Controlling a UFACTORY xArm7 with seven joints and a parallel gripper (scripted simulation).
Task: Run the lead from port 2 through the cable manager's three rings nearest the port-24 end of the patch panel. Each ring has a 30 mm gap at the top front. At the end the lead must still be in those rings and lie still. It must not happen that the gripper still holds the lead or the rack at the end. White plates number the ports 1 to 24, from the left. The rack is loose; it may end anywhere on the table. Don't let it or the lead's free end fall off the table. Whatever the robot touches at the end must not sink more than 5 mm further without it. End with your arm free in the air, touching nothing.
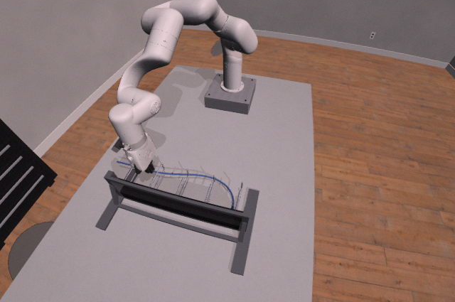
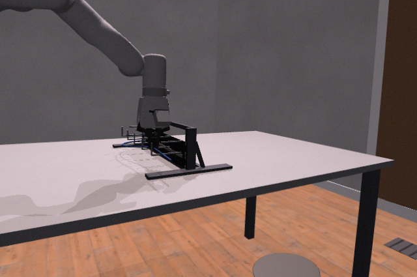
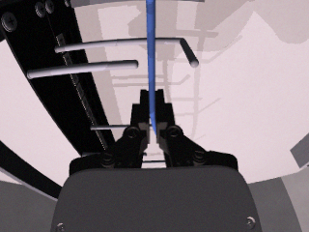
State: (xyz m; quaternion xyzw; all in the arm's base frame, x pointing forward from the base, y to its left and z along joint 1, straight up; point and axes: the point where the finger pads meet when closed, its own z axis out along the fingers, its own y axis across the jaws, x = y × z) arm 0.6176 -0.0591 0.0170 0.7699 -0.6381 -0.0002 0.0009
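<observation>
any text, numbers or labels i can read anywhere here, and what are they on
None can be read in any view.
Port number plates: none show; the top view sees the rack from behind, the exterior view end-on.
Arm and gripper, shut on the blue lead: no brand mark or label shows.
Walls, table, floor: no lettering; the wall outlet is plain.

- The patch panel (image 1: 183,206) faces away in the top view, so its port plates and numbers stay unreadable.
- The claw (image 1: 143,170) covers the lead (image 1: 190,175) where it is pinched.
- In the wrist view the lead's far stretch runs off the upper edge.
- The tabletop (image 2: 286,152) is cropped at the exterior view's left edge.
</observation>
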